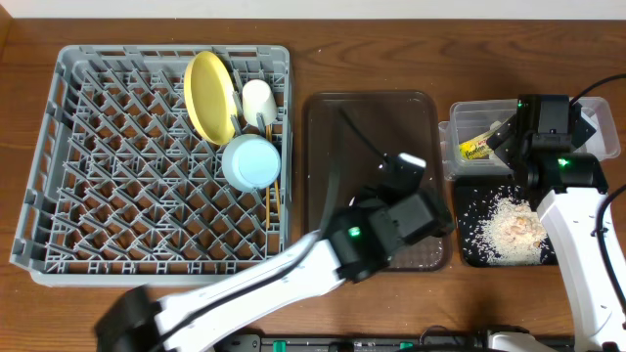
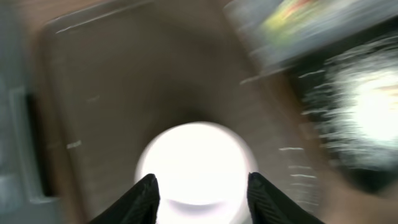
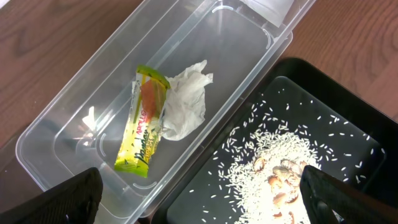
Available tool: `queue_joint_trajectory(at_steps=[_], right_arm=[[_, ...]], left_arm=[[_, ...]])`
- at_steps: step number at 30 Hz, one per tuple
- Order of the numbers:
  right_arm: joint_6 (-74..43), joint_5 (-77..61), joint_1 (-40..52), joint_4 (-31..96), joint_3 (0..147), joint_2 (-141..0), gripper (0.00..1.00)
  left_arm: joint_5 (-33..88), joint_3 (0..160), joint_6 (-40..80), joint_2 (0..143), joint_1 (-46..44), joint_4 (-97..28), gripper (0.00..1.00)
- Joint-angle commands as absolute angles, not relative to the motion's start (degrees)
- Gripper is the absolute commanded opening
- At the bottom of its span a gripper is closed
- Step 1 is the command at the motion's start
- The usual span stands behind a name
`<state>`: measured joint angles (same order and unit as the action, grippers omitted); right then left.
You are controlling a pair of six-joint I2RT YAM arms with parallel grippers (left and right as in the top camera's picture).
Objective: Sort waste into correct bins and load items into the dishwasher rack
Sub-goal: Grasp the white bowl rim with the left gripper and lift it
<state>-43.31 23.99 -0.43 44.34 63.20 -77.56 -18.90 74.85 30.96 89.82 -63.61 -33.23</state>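
Crockery fills the far right corner of the rack (image 1: 59, 147). The plate (image 1: 208, 95) stands on edge between the pegs, the cup (image 1: 259, 101) is just beside it, and the blue bowl (image 1: 250, 161) sits in front of both. The chopsticks (image 1: 272, 200) lie along the rack's right edge, below that bowl.

The brown tray (image 1: 367, 117) sits on the table (image 1: 391, 49) between the rack and the two bins. The left arm reaches over the tray's near right corner. Its wrist view is smeared. It shows the left end effector (image 2: 202, 186) with fingers standing partly apart, one on each side of the white bowl (image 2: 196, 162), which shows against the brown tray. The blur hides whether they touch the bowl.

At the right, the tub (image 3: 81, 118) holds the wrapper (image 3: 146, 130) lying against the tissue (image 3: 186, 102). The black tray (image 3: 348, 137) sits just beside the tub. It carries a heap of rice (image 3: 273, 168) with loose grains scattered around it. The right end effector (image 3: 200, 183) hangs above the edge where tub and black tray meet. It is spread wide and holds nothing.
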Motion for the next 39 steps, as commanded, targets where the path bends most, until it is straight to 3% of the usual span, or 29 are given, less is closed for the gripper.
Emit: queue_joint_trajectory(at_steps=[1, 3, 6, 9, 16, 25, 39], right_arm=[[-42.7, 24.5, -0.8, 44.4, 63.2, -77.6, 0.99], [-42.7, 24.6, -0.8, 44.4, 63.2, -77.6, 0.99], [-42.7, 24.5, -0.8, 44.4, 63.2, -77.6, 0.99], [-42.7, 24.6, -0.8, 44.4, 63.2, -77.6, 0.99], [-42.7, 24.6, -0.8, 44.4, 63.2, -77.6, 0.99], [-42.7, 24.6, -0.8, 44.4, 63.2, -77.6, 0.99], [-42.7, 24.5, -0.8, 44.4, 63.2, -77.6, 0.99]], left_arm=[[-5.5, 75.2, 30.7, 88.7, -63.7, -33.1, 0.5], [-4.4, 74.6, 30.7, 89.4, -63.8, -33.2, 0.5], [-4.5, 73.2, 30.7, 90.8, -64.0, -33.1, 0.64], [-4.6, 72.6, 30.7, 93.1, -64.1, -33.0, 0.63], [-4.7, 72.6, 30.7, 100.4, -64.1, -30.3, 0.48], [-4.7, 72.6, 30.7, 105.9, -64.1, -26.9, 0.36], [-7.1, 72.6, 30.7, 111.2, -64.1, -25.1, 0.31]])
